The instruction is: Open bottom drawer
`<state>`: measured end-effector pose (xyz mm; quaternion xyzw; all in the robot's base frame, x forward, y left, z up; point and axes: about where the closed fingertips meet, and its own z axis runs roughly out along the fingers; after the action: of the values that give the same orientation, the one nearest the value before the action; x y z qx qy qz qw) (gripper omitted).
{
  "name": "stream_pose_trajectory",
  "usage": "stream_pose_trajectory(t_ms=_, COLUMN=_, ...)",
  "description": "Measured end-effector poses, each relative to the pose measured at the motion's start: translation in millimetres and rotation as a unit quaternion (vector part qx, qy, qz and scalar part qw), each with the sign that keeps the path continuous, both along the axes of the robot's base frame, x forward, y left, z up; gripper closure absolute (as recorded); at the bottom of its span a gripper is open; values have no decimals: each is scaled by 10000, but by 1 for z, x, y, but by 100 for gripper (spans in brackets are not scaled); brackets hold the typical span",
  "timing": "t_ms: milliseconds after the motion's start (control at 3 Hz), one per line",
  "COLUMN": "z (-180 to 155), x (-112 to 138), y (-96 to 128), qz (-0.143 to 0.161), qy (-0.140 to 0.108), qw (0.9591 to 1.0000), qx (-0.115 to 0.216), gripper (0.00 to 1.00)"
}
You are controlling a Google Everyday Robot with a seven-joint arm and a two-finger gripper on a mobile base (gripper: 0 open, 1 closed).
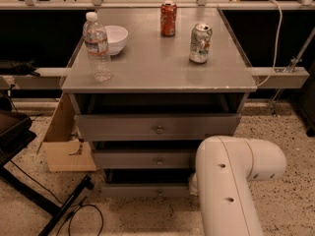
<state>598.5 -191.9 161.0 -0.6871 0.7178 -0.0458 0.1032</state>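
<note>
The bottom drawer (142, 190) is the lowest and slimmest grey front of the cabinet, with a small round knob (159, 192) at its middle. Its right end disappears behind my white arm link (231, 181), which fills the lower right of the camera view. My gripper is mostly hidden behind that link, somewhere near the drawer's right end, and only a small pale part of it shows. Dark gaps separate the bottom drawer from the middle drawer (142, 159) and the top drawer (147, 127) above it.
On the grey cabinet top (157, 68) stand a water bottle (97, 47), a white bowl (114, 37), a red can (168, 18) and a silver can (200, 43). A cardboard box (66, 146) leans at the cabinet's left. Black stand legs and a cable (64, 210) cross the floor at lower left.
</note>
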Motion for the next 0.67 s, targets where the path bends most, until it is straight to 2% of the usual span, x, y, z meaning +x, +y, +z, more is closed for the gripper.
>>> stream_pose_trajectory(t_ms=667, z=-1, x=-9, y=-1, qz=-60, qy=79, qw=9999, qx=-16, gripper=100)
